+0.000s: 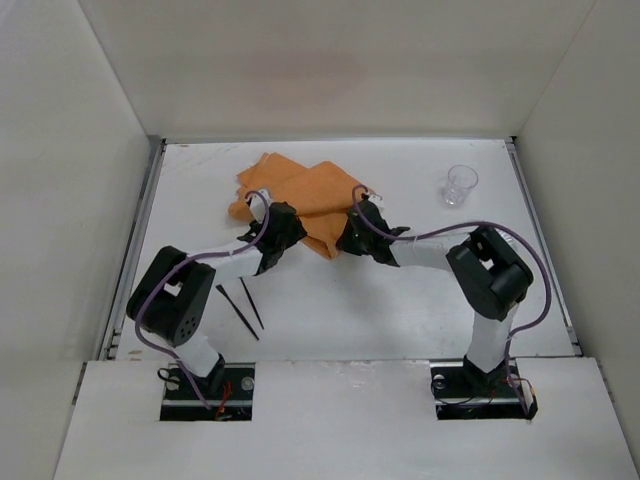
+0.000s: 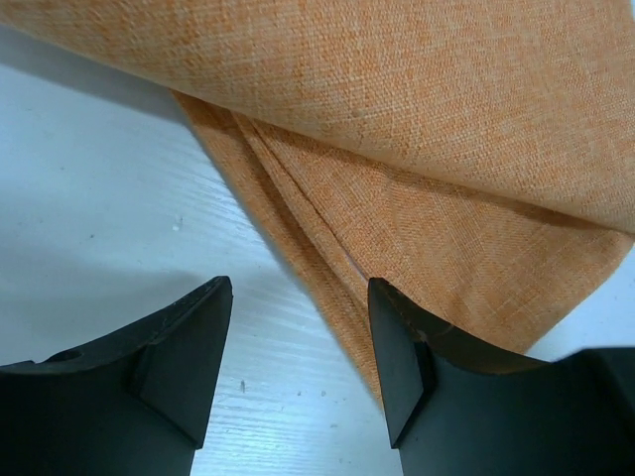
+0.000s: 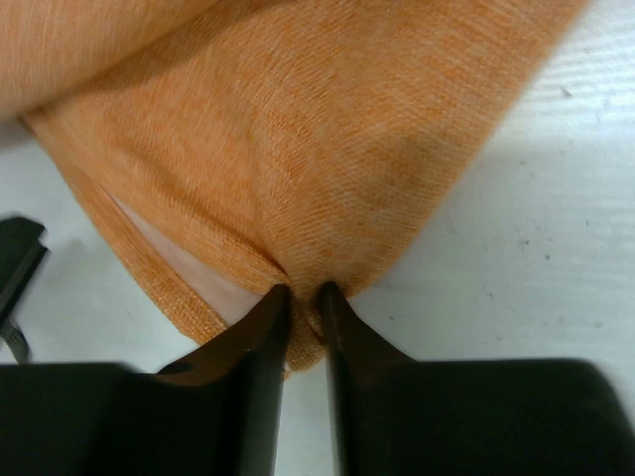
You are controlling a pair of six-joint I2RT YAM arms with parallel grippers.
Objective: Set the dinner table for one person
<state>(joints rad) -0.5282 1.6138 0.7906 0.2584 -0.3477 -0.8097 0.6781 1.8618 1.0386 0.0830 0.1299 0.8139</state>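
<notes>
Nearest to us, short of the placemat's [image 1: 300, 200] near-left corner, two thin dark sticks [image 1: 240, 308] lie on the dinner table [image 1: 340, 310], the white walled surface that carries everything here. The top view is too small to be sure, but we take them for chopsticks.

At the placemat's near edge both arms meet. The left gripper [image 2: 298, 337] hovers low at the left end of that edge. Its jaws are spread and grasp nothing: one finger stands over bare surface, the other over the cloth's border, and a folded seam runs between them. The right gripper [image 3: 303, 307] is at the right end of the same edge. Its jaws are clenched on a pinched corner of the orange cloth, which rises in a tent from the pinch.

Beyond the grippers the placemat lies crumpled and doubled over itself, not flat. To its far right, well apart from it, stands a clear glass [image 1: 460, 185].

We judge that the step in hand is spreading the placemat, early in the task. The next move calls for the left jaws to close on the border beneath them. Both arms should then draw their corners apart and toward us, keeping low so that the folds pull out and the cloth does not drag.
</notes>
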